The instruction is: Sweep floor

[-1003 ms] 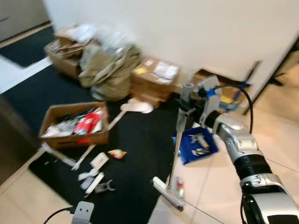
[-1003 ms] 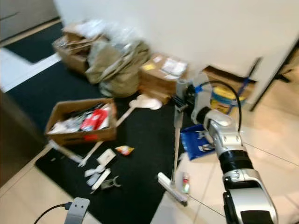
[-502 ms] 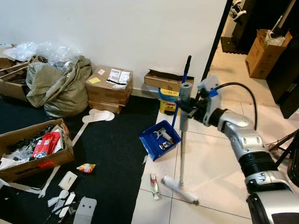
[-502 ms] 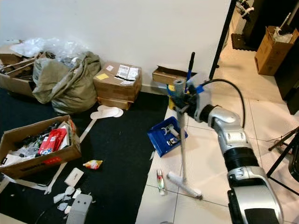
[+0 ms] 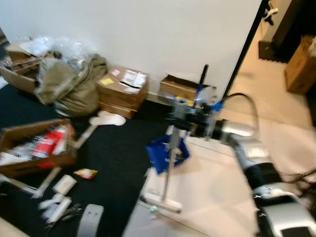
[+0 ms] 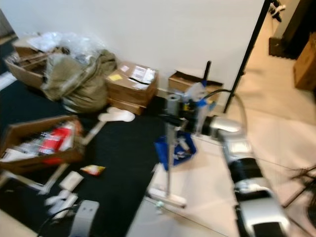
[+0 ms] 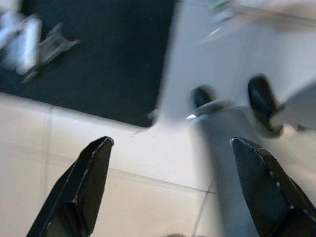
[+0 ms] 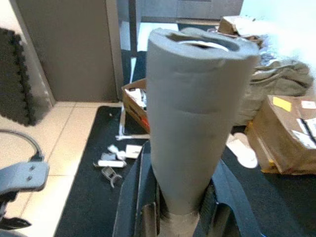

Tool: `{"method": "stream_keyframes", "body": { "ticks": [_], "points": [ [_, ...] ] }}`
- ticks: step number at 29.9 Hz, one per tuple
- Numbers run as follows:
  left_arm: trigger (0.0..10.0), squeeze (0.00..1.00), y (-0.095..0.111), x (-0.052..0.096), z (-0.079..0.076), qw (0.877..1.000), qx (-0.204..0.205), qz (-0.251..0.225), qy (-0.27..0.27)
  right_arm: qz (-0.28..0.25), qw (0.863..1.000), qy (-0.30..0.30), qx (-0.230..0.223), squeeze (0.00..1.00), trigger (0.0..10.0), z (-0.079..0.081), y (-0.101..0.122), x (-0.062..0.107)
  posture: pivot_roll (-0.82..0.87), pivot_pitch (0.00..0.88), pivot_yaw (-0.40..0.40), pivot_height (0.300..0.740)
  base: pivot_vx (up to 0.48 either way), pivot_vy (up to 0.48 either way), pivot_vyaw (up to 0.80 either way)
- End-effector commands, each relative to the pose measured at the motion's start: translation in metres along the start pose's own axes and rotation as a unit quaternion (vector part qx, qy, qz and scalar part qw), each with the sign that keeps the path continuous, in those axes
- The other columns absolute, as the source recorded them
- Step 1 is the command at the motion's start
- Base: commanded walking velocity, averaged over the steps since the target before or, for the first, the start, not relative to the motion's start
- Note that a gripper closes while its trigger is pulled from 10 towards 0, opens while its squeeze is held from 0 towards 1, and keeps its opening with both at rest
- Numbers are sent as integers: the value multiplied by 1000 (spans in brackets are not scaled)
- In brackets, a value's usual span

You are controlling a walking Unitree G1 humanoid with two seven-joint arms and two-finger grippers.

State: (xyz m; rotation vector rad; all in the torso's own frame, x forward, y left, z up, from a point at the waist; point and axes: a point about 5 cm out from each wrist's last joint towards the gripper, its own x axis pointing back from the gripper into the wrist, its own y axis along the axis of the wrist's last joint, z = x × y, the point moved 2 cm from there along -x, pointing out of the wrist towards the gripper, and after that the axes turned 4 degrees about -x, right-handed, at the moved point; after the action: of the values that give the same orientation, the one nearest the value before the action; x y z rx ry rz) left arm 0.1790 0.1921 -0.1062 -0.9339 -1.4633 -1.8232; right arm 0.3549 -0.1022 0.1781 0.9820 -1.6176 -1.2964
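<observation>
One upright broom (image 6: pixel 168 163) stands clenched in the right end effector (image 6: pixel 174 120).

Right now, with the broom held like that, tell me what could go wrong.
1. The broom head sits at the black mat's edge and might snag or lift it.
2. The blue dustpan lies right behind the handle; a wide stroke by the right gripper could knock it over.

Matt grey foam sleeve (image 8: pixel 190 123) tops the broom (image 6: pixel 168 163); cardboard boxes (image 5: pixel 122 89), glossy tiles (image 5: pixel 217 187), black matt carpet (image 5: pixel 118 163).
</observation>
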Motion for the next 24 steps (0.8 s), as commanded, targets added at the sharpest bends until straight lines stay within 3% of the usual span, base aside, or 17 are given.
{"method": "stream_keyframes", "body": {
  "ticks": [1, 5, 9, 20, 24],
  "points": [
    [10000, 0, -5, 1, 4, 1000, -6, 6, 4, 22, 999, 24, 8, 0, 10000, 8, -10, -4, -91, 80, -10, 740, 0, 0, 0],
    [10000, 0, -6, 2, 3, 1000, -9, 6, 3, 20, 996, 85, 23, 0, 10000, 27, -17, -20, -83, 96, -8, 740, 0, 0, 0],
    [10000, 0, -8, 2, 4, 1000, -7, 7, 2, 14, 994, 109, 14, 0, 10000, 36, -21, -26, -75, 107, -8, 740, 0, 0, 0],
    [10000, 0, -11, 3, 4, 1000, -7, 8, 2, 5, 993, 116, -17, 0, 10000, 49, -28, -36, -72, 134, -6, 740, 0, 0, 0],
    [10000, 0, -14, 4, 0, 1000, -11, 9, -1, 40, 992, 118, -14, 0, 10000, 59, -46, -46, -58, 178, -1, 740, 0, 0, 0]
  ]
}}
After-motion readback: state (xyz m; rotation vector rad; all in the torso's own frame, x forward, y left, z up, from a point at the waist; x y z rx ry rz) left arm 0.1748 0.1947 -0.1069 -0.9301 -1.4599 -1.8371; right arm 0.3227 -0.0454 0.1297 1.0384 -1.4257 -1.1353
